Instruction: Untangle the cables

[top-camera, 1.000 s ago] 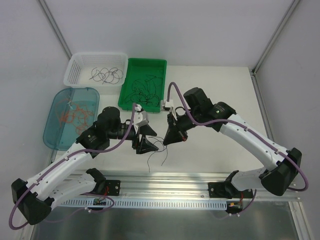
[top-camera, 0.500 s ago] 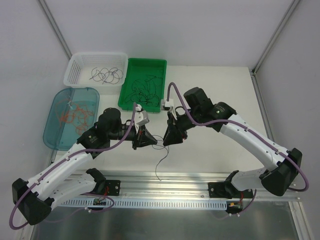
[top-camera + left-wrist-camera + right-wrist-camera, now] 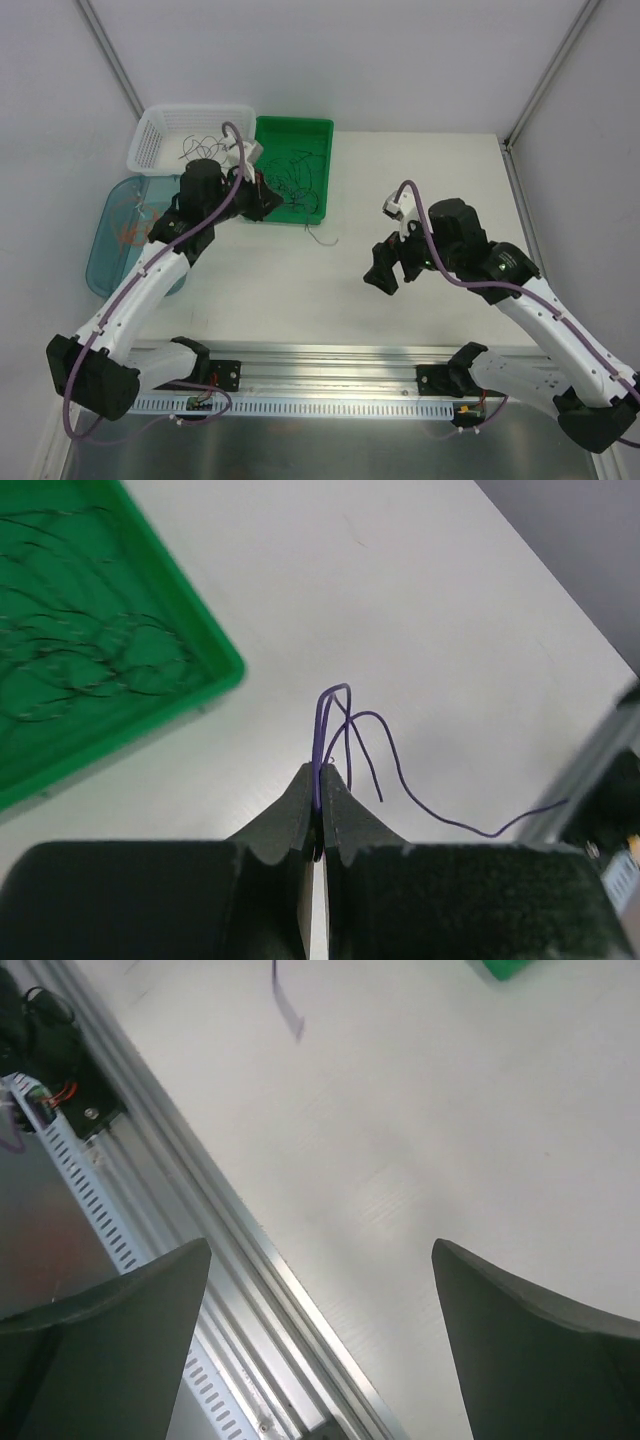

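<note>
My left gripper (image 3: 275, 200) hangs over the near edge of the green tray (image 3: 296, 123). It is shut on a thin purple cable (image 3: 345, 695) pinched between its tips (image 3: 321, 770). The cable's loose ends trail over the white table (image 3: 316, 235). A tangle of dark cables (image 3: 90, 650) lies in the green tray (image 3: 130, 728). My right gripper (image 3: 385, 272) stands open and empty over the table, right of centre, its jaws wide apart (image 3: 320, 1250). A short piece of the purple cable (image 3: 287, 1005) shows at the top of the right wrist view.
A white basket (image 3: 150, 120) with black cables (image 3: 212, 150) stands at the back left. A blue tray (image 3: 105, 270) with red-orange cables (image 3: 135, 230) lies left of it. The metal rail (image 3: 330, 380) runs along the near edge, also below my right gripper (image 3: 200, 1210).
My left gripper shut on the purple cable and swung from the table's centre back to the green tray. My right gripper opened, let go and drew away to the right.
</note>
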### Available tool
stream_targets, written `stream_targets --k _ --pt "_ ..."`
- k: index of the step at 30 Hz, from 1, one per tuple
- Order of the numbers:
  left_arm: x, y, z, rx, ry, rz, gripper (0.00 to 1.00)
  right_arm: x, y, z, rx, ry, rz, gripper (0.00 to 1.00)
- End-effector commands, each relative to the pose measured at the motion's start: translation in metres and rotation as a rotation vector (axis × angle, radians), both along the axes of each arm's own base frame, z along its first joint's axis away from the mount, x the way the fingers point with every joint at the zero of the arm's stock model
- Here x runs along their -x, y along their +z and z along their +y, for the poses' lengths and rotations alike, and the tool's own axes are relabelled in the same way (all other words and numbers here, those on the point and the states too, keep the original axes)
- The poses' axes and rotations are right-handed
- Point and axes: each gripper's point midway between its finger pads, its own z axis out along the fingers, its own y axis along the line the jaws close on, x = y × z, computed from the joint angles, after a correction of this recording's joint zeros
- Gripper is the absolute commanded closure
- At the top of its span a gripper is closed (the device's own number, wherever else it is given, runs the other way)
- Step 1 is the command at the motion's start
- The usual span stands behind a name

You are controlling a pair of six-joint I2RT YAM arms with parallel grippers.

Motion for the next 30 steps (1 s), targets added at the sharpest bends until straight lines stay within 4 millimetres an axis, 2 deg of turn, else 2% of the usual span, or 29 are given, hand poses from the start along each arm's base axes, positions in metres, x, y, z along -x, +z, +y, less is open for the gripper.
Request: stream_targets --k 1,2,3,4,5,6,7,8,9,10,11,12,13,14,15,16,17,18,19,21,22,23,24,25,26,27,28,29,30 --pt "-0.063 0.04 0.044 0.052 0.3 -0.038 0.99 -0.02 -0.008 -0.027 0.046 -0.226 -0.028 0.03" --pt "-0.08 0.044 0.064 0.052 0.376 -0.043 0.99 -0.019 -0.014 -0.031 0.052 -0.242 -0.024 0.03" --pt "-0.094 0.064 0.076 0.072 0.435 -0.071 0.98 -0.02 -0.014 -0.034 0.042 -0.271 -0.026 0.03" --pt "-0.113 0.056 0.087 0.058 0.492 -0.047 0.99 -0.021 -0.014 -0.035 0.031 -0.284 -0.03 0.03" --pt "-0.127 0.058 0.1 0.059 0.552 -0.046 0.99 -0.019 -0.019 -0.035 0.029 -0.287 -0.017 0.03" --pt "-0.143 0.074 0.125 0.094 0.642 -0.057 0.99 -0.015 -0.019 -0.033 0.011 -0.276 -0.01 0.03" --pt "-0.162 0.059 0.136 0.089 0.69 -0.017 0.99 -0.014 -0.019 -0.032 -0.003 -0.282 0.002 0.03" --pt "-0.174 0.058 0.148 0.095 0.731 -0.011 0.98 -0.012 -0.02 -0.031 -0.01 -0.28 0.012 0.03" --pt "-0.189 0.074 0.171 0.107 0.806 -0.043 0.98 -0.009 -0.024 -0.03 -0.012 -0.274 0.025 0.03" --pt "-0.209 0.055 0.182 0.091 0.84 -0.003 0.98 -0.009 -0.024 -0.03 -0.021 -0.276 0.026 0.03" --pt "-0.22 0.054 0.19 0.104 0.865 0.004 0.98 -0.008 -0.025 -0.03 -0.021 -0.277 0.032 0.03" --pt "-0.233 0.067 0.211 0.13 0.907 -0.017 0.98 -0.008 -0.029 -0.031 -0.018 -0.281 0.039 0.03" --pt "-0.25 0.048 0.219 0.129 0.926 0.021 0.97 -0.006 -0.03 -0.03 -0.022 -0.285 0.05 0.03" --pt "-0.259 0.045 0.226 0.136 0.941 0.029 0.97 -0.005 -0.033 -0.03 -0.02 -0.283 0.058 0.03" --pt "-0.269 0.055 0.237 0.161 0.962 0.01 0.98 -0.003 -0.033 -0.029 -0.026 -0.277 0.066 0.03" --pt "-0.282 0.036 0.255 0.147 1.007 0.037 0.95 -0.003 -0.037 -0.029 -0.024 -0.28 0.075 0.03" --pt "-0.289 0.032 0.264 0.141 1.024 0.035 0.87 -0.002 -0.039 -0.028 -0.026 -0.281 0.084 0.03" --pt "-0.297 0.043 0.272 0.149 1.034 0.006 0.75 -0.002 -0.04 -0.029 -0.027 -0.283 0.085 0.03" --pt "-0.305 0.027 0.284 0.136 1.053 0.029 0.47 -0.001 -0.042 -0.029 -0.022 -0.283 0.088 0.03" --pt "-0.308 0.023 0.292 0.149 1.062 0.039 0.26 -0.003 -0.045 -0.033 -0.004 -0.297 0.084 0.03" --pt "-0.306 0.024 0.294 0.152 1.061 0.04 0.19 -0.004 -0.045 -0.034 0.003 -0.302 0.078 0.03" --pt "-0.302 0.025 0.298 0.137 1.064 0.034 0.08 -0.007 -0.042 -0.037 0.009 -0.322 0.062 0.03" --pt "-0.295 0.015 0.297 0.115 1.06 0.054 0.04 -0.008 -0.042 -0.04 0.019 -0.335 0.057 0.03" --pt "-0.285 0.029 0.293 0.114 1.045 0.03 0.02 -0.009 -0.042 -0.043 0.026 -0.349 0.05 0.03" --pt "-0.277 0.03 0.289 0.104 1.015 0.031 0.01 -0.011 -0.038 -0.045 0.028 -0.364 0.036 0.03" --pt "-0.265 0.013 0.283 0.09 0.994 0.076 0.01 -0.016 -0.041 -0.054 0.055 -0.414 0.028 0.03" --pt "-0.247 0.032 0.277 0.1 0.977 0.051 0.01 -0.016 -0.04 -0.057 0.063 -0.431 0.027 0.03" --pt "-0.233 0.032 0.27 0.096 0.954 0.061 0.01 -0.024 -0.036 -0.067 0.086 -0.489 -0.006 0.03" --pt "-0.214 0.006 0.266 0.076 0.948 0.12 0.01 -0.024 -0.035 -0.071 0.098 -0.507 -0.012 0.03"
